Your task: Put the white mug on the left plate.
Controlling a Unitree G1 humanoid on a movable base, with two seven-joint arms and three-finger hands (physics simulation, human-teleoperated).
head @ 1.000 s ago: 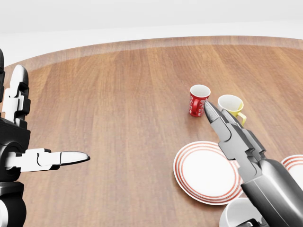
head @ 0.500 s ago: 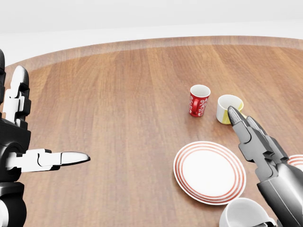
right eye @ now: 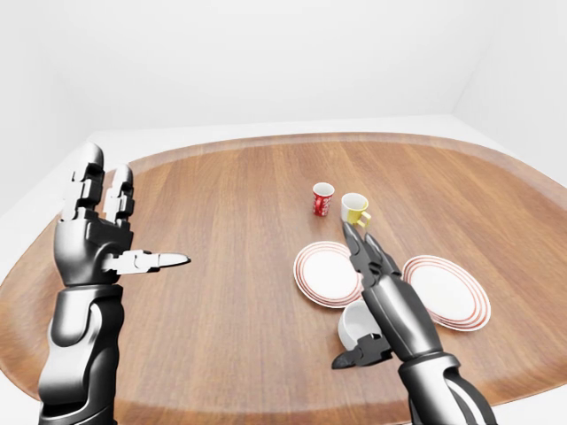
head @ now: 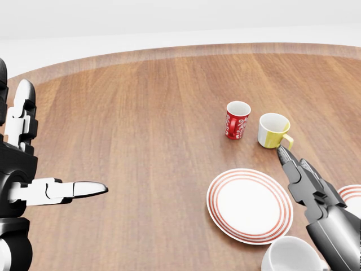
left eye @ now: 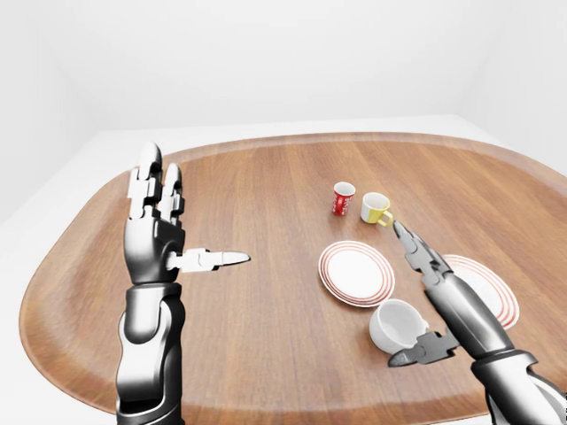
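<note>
Table: oval wooden top filling most of the left-eye view, white floor around it
White mug: lower right of the left-eye view, standing upright with its mouth up, just below the left plate and apart from it
Left plate: white with red rings, right of centre, nothing on it
Right plate: same pattern, right of the left plate; the right forearm crosses part of it in the left-eye view
Red mug: upright, above the left plate
Yellow mug: upright, just right of the red mug, handle toward the lower right
Right hand: fingers stretched straight toward the yellow mug, thumb spread low beside the white mug's base; wide open, nothing in its grasp; whether the thumb touches the mug cannot be told
Left hand: raised at the left of the left-eye view, two fingers pointing up, thumb pointing right; spread open and holding nothing, well apart from every dish
</note>
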